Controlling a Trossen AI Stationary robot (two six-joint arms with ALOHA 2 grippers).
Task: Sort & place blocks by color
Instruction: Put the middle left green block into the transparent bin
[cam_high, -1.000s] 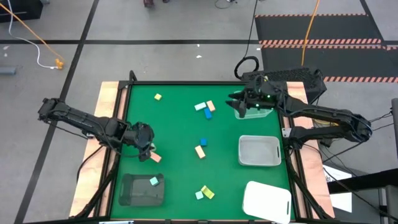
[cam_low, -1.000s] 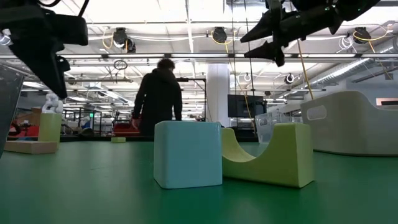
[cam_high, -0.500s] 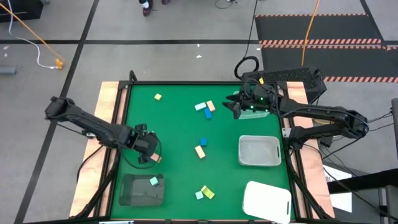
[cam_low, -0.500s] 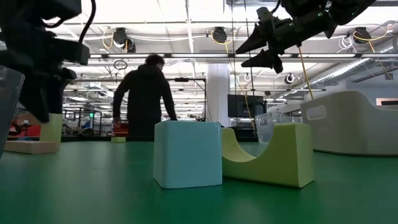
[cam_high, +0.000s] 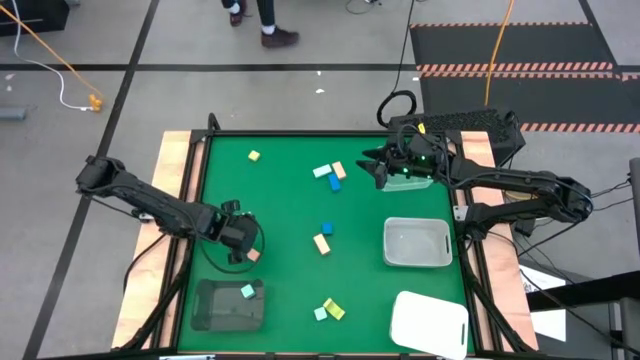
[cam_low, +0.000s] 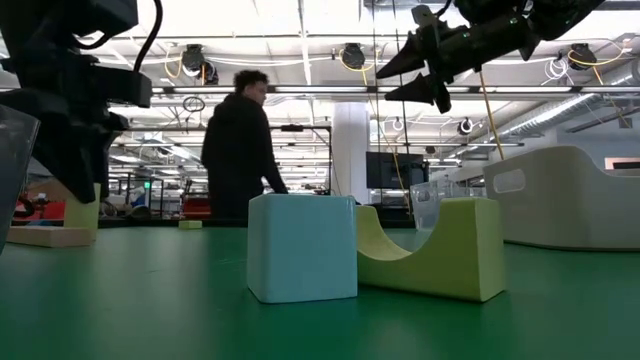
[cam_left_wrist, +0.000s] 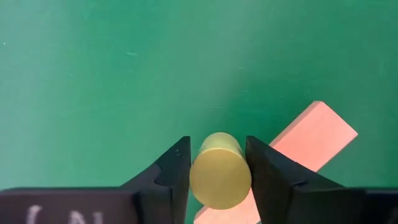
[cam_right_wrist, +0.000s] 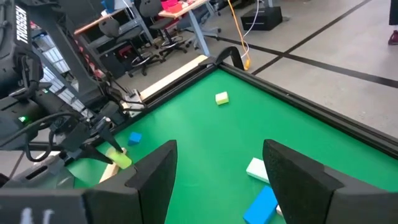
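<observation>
A yellow cylinder block (cam_left_wrist: 220, 177) stands upright against a tan-pink bar (cam_left_wrist: 311, 140) near the table's left edge. My left gripper (cam_high: 240, 243) is shut on it from above. In the low view the cylinder (cam_low: 82, 212) shows under the gripper, beside the bar (cam_low: 45, 237). My right gripper (cam_high: 376, 166) hangs open, high over the far right of the table, holding nothing. Other blocks lie loose: a yellow one (cam_high: 254, 156), a mint, blue and tan group (cam_high: 330, 173), a blue and tan pair (cam_high: 323, 237), and a mint and yellow pair (cam_high: 328, 311). My left gripper pinches the cylinder's curved side (cam_left_wrist: 196, 177) between its two fingers, just below the round top face. The fingers point steeply down from above. The cylinder stands upright with its lower end at the tan-pink bar; whether it rests on the bar or on the table I cannot tell.
A dark tray (cam_high: 210, 310) with one mint block (cam_high: 247, 291) sits at the near left. A clear tray (cam_high: 417, 262) and a white tray (cam_high: 430, 322) stand on the right. A person (cam_low: 238, 150) moves about beyond the table's far edge.
My left gripper has come down and a little toward the table's near right, rolling as it went, and its fingers now stand around the top of the yellow cylinder. The cylinder and bar have stayed in place. The person behind the table has walked along.
</observation>
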